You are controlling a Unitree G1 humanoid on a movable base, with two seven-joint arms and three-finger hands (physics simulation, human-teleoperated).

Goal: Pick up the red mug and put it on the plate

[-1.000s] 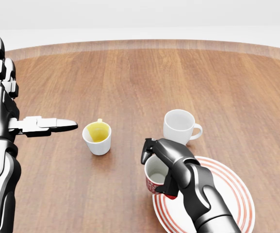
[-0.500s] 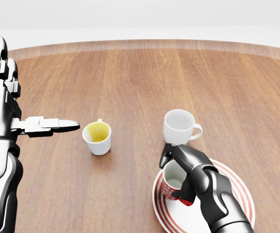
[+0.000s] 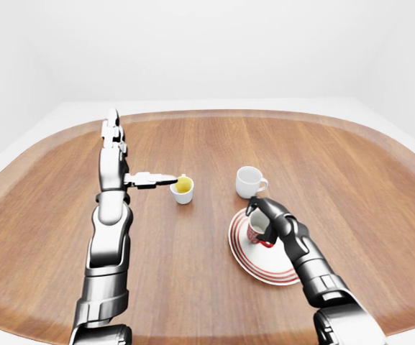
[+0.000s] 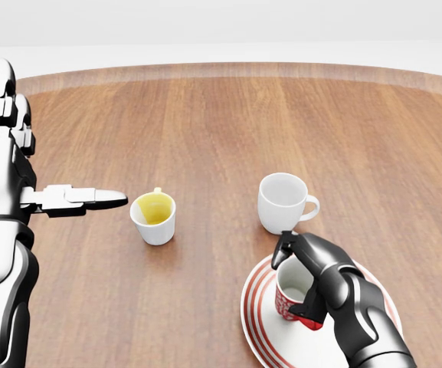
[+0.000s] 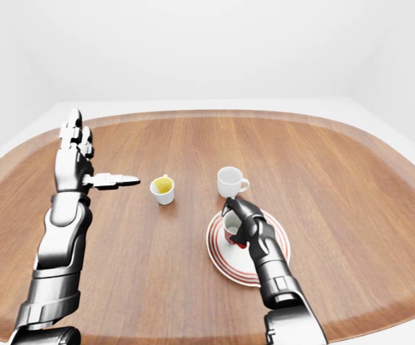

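Head view shows the right hand (image 4: 312,280) closed round the mug (image 4: 291,299) over the plate (image 4: 263,337); lower it level onto the plate's middle, then let go.

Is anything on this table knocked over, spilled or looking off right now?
Nothing stands out. The white mug and the yellow-lined cup stand upright on the wooden table, and the right hand holds the red mug upright over the striped plate. No spill shows.
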